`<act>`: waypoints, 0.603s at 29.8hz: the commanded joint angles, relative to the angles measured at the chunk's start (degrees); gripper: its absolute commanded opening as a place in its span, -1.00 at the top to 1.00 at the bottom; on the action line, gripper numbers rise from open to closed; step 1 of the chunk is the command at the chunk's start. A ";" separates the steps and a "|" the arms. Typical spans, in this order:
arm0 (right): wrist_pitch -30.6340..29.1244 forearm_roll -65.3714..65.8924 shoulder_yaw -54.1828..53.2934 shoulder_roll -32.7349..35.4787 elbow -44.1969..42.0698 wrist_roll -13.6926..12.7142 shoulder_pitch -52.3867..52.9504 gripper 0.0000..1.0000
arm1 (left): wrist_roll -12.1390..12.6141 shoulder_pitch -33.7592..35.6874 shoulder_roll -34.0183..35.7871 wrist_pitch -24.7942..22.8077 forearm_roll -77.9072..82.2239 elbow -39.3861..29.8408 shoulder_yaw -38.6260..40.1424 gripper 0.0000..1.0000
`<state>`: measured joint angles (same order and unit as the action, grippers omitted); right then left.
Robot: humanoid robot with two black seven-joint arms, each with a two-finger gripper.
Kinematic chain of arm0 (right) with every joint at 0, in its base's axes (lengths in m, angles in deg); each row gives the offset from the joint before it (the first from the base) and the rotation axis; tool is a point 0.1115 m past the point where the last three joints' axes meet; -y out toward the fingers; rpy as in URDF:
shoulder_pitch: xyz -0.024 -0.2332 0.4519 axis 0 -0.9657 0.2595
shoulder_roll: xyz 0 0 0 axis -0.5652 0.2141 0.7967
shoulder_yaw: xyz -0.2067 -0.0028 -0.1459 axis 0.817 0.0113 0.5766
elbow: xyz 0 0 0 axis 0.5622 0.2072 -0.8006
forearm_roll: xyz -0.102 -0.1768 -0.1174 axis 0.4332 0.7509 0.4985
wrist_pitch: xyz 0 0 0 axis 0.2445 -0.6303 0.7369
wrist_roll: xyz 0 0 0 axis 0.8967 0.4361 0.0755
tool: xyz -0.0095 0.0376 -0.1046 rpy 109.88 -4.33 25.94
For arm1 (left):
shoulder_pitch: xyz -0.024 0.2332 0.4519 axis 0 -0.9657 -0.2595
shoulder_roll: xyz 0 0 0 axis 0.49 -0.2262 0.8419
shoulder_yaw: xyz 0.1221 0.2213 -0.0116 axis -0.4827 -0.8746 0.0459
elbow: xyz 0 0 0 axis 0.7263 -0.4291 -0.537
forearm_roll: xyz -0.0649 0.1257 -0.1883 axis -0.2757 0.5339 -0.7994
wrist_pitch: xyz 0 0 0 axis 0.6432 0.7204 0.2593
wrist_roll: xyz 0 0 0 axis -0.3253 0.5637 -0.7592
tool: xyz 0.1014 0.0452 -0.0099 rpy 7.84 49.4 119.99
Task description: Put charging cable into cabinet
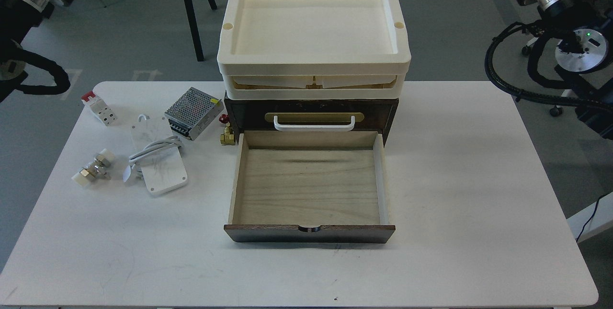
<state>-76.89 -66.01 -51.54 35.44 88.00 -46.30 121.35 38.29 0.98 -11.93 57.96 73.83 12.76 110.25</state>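
The charging cable (158,158), a flat white scuffed block with a bundled white cord across it, lies on the white table left of the cabinet. The cabinet (311,112) is dark-brown wood with a cream tray on top and a white handle on a brass plate. Its lower drawer (309,187) is pulled out toward me, and its light wood interior holds nothing. Only thick upper parts of my arms show at the top left and top right corners. Neither gripper is in view.
A perforated metal power supply box (194,112) sits behind the cable. A red-and-white block (98,107) and a small brass-and-white fitting (92,170) lie further left. A brass valve (227,134) stands against the cabinet's left side. Black hoses hang at both sides.
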 commanded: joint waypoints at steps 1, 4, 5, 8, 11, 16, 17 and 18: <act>-0.01 -0.01 -1.43 0.04 -0.03 -0.05 -0.29 -0.99 | -0.09 -0.03 -2.08 0.00 -0.11 1.34 0.27 -1.00; -0.01 -0.01 -1.52 0.48 -0.03 -0.05 -0.29 -0.99 | -0.09 -0.12 -4.36 0.00 -0.11 3.62 1.67 -1.00; -0.01 -0.01 -1.52 0.57 -0.03 -0.05 -0.29 -0.99 | -0.09 -0.12 -5.24 0.00 -0.37 5.72 2.37 -1.00; -0.01 -0.10 -1.61 0.75 0.15 -0.05 -0.29 -0.99 | -0.35 -1.34 -7.09 0.00 -1.07 17.29 3.95 -1.00; -0.01 -0.10 -3.18 0.83 0.24 0.04 -0.12 -0.99 | -1.23 -2.13 -13.22 0.00 -1.95 25.42 7.90 -1.00; -0.01 -0.19 -8.99 6.18 2.69 0.04 -0.99 -0.99 | -7.54 -4.86 -13.96 0.00 -2.04 19.22 16.25 -1.00; -0.01 -0.19 -8.99 7.50 2.70 0.04 -1.78 -0.99 | -7.61 -5.12 -12.65 0.00 -1.95 14.84 17.39 -1.00; -0.01 -0.10 -8.99 8.56 2.70 0.04 -2.83 -0.99 | -7.61 -5.47 -10.11 0.00 -1.78 9.84 17.67 -1.00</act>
<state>-76.90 -66.22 -59.75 40.38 90.17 -46.26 120.52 32.37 -3.40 -25.78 57.98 71.72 33.32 125.12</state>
